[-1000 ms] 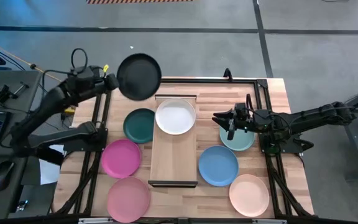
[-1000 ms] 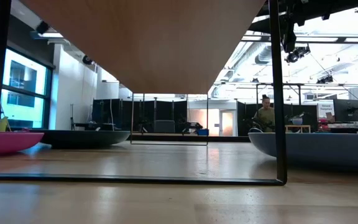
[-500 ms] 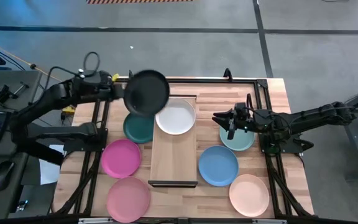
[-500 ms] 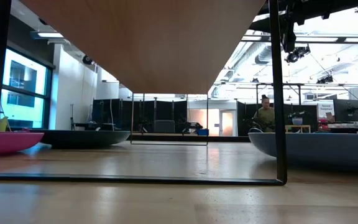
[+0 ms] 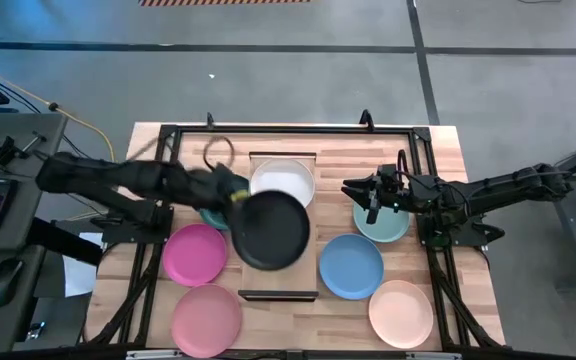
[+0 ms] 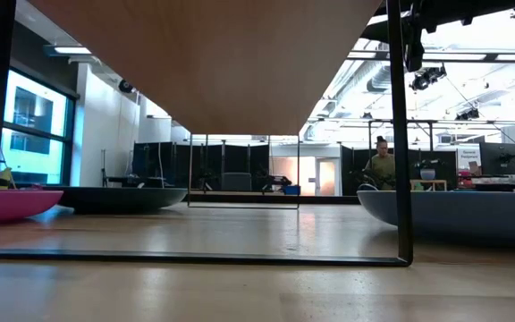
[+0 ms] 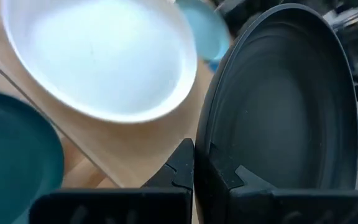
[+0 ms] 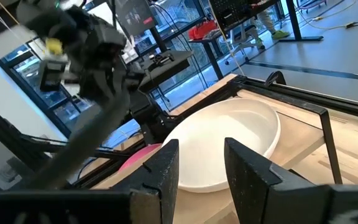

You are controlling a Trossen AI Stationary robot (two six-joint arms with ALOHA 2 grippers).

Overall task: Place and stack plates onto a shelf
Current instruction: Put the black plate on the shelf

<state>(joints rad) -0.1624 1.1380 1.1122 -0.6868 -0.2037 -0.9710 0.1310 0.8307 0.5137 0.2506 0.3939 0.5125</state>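
Note:
My left gripper (image 5: 234,197) is shut on the black plate (image 5: 271,229), which is over the near half of the shelf (image 5: 278,283). The white plate (image 5: 283,184) rests on the shelf's far half. The dark teal plate (image 5: 211,210) lies on the table beside the shelf, partly hidden under my left arm. My right gripper (image 5: 352,190) is open and hovers at the far edge of the mint plate (image 5: 382,226), its fingers pointing at the white plate (image 8: 222,146). My left gripper pinches the black plate's rim (image 7: 202,163) on its left side, one finger on the inner face and one on the underside. The fingers come slanting down from the table's left. The plate is lifted clear above the shelf, its hollow facing up.
The magenta plate (image 5: 195,253) and the pink plate (image 5: 207,318) lie near left of the shelf. The blue plate (image 5: 351,266) and the peach plate (image 5: 401,312) lie near right. A dark frame (image 5: 408,130) borders the tabletop. The low view looks under the shelf board (image 6: 213,54).
My left gripper has swung the black plate from above the table's far left corner toward the right and near edge, ending over the shelf's near half, and its arm has stretched out across the dark teal plate.

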